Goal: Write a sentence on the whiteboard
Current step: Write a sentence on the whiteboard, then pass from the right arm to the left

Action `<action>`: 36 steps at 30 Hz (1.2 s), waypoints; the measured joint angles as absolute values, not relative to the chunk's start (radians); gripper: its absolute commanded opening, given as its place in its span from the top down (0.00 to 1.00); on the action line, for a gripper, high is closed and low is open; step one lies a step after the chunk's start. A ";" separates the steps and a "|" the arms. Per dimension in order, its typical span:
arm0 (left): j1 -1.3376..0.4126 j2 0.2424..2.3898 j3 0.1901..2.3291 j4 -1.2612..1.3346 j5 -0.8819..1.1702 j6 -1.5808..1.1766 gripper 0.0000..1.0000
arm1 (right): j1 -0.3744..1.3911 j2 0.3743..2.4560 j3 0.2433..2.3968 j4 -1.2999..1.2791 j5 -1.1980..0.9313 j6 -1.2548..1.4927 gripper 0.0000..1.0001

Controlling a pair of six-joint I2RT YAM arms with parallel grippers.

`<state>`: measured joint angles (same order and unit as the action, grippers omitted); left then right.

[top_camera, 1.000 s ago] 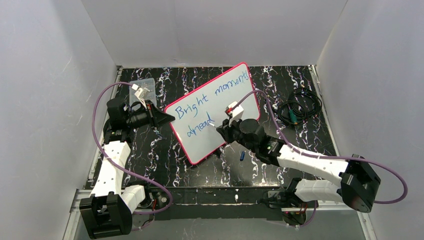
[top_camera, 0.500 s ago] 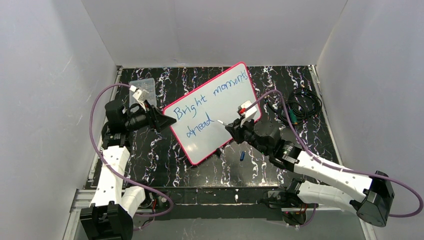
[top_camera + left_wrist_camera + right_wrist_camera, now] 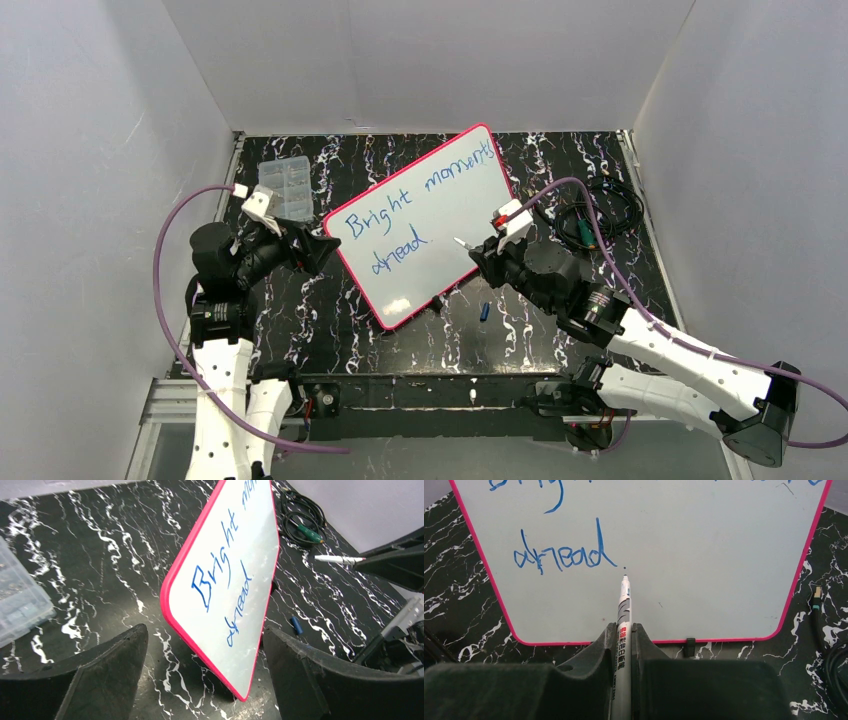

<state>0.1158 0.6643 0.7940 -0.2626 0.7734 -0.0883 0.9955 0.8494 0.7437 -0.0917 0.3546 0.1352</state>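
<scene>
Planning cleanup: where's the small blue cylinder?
Top view, right of centre: small blue cylinder lies on the black marbled table, beside the pink-rimmed whiteboard's near edge.

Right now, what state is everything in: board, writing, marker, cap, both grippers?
whiteboard: propped off the table, tilted.
sentence: "Bright moments ahead" written in blue, dot after it.
marker: uncapped, tip clear of the board.
blue cap: off, lying on the table.
right gripper: shut on marker.
left gripper: open, empty.
black cable: coiled.

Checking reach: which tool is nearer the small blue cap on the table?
Right. The right tool holds the marker just beyond the blue cap; the left tool sits across the whiteboard.
</scene>
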 measured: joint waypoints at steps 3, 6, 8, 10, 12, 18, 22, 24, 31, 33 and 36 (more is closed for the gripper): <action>0.112 0.654 0.852 -0.305 0.735 -0.085 0.18 | 0.995 0.838 0.757 -0.134 0.360 0.134 0.99; 0.090 0.667 0.936 -0.367 0.693 -0.076 0.20 | 0.995 0.839 0.790 -0.197 0.357 0.136 0.99; 0.059 0.683 1.003 -0.396 0.674 -0.073 0.21 | 0.995 0.847 0.823 -0.254 0.337 0.144 0.99; 0.005 0.700 1.070 -0.418 0.660 -0.074 0.21 | 0.995 0.872 0.873 -0.321 0.307 0.161 0.99; -0.055 0.715 1.123 -0.428 0.661 -0.079 0.23 | 0.995 0.902 0.921 -0.386 0.284 0.179 0.99; -0.237 0.784 1.211 -0.438 0.619 -0.152 0.27 | 0.973 0.961 1.003 -0.596 0.289 0.233 0.99; -0.444 0.856 1.212 -0.447 0.501 -0.205 0.26 | 0.888 0.974 1.008 -0.673 0.266 0.243 0.99; -0.546 0.896 1.196 -0.426 0.447 -0.229 0.26 | 0.805 0.986 1.008 -0.693 0.205 0.238 0.99; -0.722 1.015 1.032 -0.237 0.536 -0.254 0.24 | 0.612 1.065 1.024 -0.756 -0.152 0.173 0.99; -0.742 1.052 1.021 -0.208 0.588 -0.233 0.24 | 0.608 1.082 1.025 -0.767 -0.293 0.159 0.99; -0.786 1.102 1.021 -0.179 0.655 -0.182 0.26 | 0.609 1.093 1.025 -0.773 -0.466 0.154 0.99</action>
<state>-0.7856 1.1023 1.0206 -0.1795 0.6548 -0.1822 0.6090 1.0927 1.0252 -0.7734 -0.4656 0.1535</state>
